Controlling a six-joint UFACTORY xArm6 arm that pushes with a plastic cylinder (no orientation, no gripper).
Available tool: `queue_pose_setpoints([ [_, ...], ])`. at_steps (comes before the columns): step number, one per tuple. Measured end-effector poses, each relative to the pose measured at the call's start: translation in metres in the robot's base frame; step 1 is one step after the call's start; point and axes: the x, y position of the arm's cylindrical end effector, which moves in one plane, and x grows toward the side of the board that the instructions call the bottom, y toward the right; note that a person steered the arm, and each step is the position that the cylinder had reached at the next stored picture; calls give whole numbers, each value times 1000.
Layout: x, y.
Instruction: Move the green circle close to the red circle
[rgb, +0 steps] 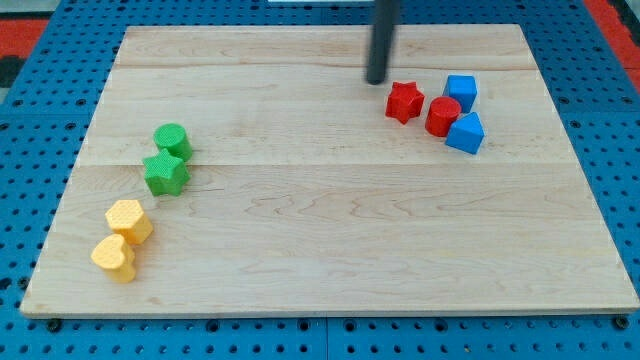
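Nearest the view's bottom, two yellow blocks (121, 238) sit on a wooden board (330, 250) while my tip (376, 80) is far from its target.

Largest first: the board holds everything and no containers show. My tip, a bare rod with nothing to open or grip, is just left of the red star (404, 101), touching no block. At the view's right, the red circle (441, 116) is wedged between two blue blocks (462, 110). Well apart at the view's left, the green circle (172, 140) touches a green star (165, 173); it likely needs pushing rightward.
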Motion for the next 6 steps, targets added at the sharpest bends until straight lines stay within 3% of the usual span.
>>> queue_pose_setpoints([
  [1, 11, -124],
  [2, 59, -237],
  [3, 128, -265],
  [4, 135, -220],
  [6, 138, -9],
])
